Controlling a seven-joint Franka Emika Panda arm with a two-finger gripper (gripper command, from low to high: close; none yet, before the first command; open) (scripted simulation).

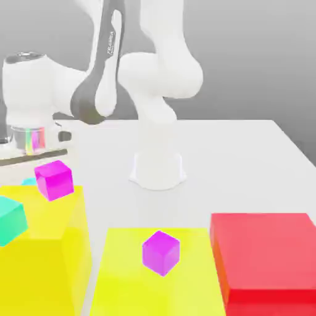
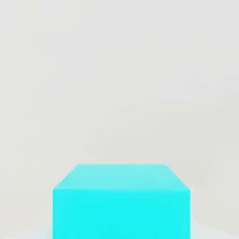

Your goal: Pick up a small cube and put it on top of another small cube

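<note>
Hand view is showing the small cube [image 2: 121, 203] with no fingers on it; a thin grip would be risking slip, or clipping the magenta cube [image 1: 54, 179] during placement.

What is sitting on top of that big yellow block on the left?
On the tall yellow block rest a magenta cube and a teal cube. A sliver of bright cyan-blue cube peeks from behind the magenta one; what it rests on is hidden.

Red block [image 1: 262, 256] & two yellow blocks [image 1: 157, 278] on table [image 1: 247, 160], well apart from jaws (teal cube [image 1: 11, 221] nearer).
</note>
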